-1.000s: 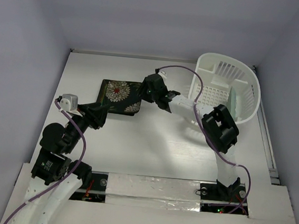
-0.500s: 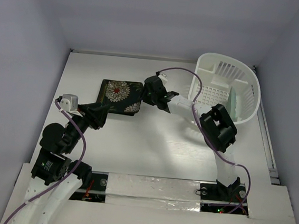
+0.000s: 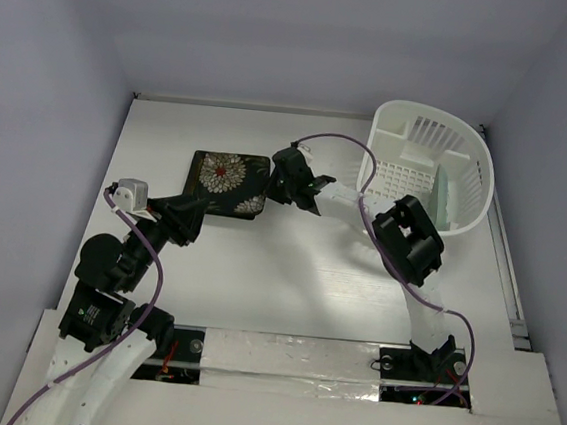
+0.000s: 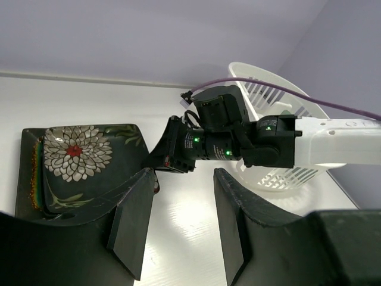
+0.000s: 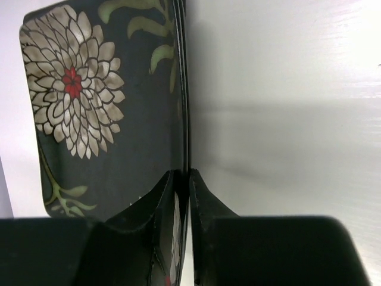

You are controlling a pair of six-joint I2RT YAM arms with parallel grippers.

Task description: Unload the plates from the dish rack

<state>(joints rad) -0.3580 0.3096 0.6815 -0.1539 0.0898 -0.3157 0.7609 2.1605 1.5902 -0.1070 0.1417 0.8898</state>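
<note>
A square black plate with a white-red flower (image 3: 228,182) lies flat on the table left of centre, and a doubled rim shows in the left wrist view (image 4: 77,156). My right gripper (image 3: 275,186) is shut on the right edge of this plate (image 5: 89,119), with the rim pinched between its jaws (image 5: 186,179). My left gripper (image 4: 178,229) stands open over bare table near the plate's front corner (image 3: 191,216), holding nothing. The white dish rack (image 3: 431,136) stands at the back right. A pale mint-green plate (image 3: 446,203) leans upright inside it.
The right arm's elbow (image 3: 406,239) hangs in front of the dish rack (image 4: 262,89). Purple cables loop over both arms. Grey walls close in the table on the left, back and right. A taped strip runs along the near edge (image 3: 289,359).
The right gripper's jaws have closed onto the flowered plate's right edge, and its elbow has drifted slightly left. The left arm and the plate have not moved.
</note>
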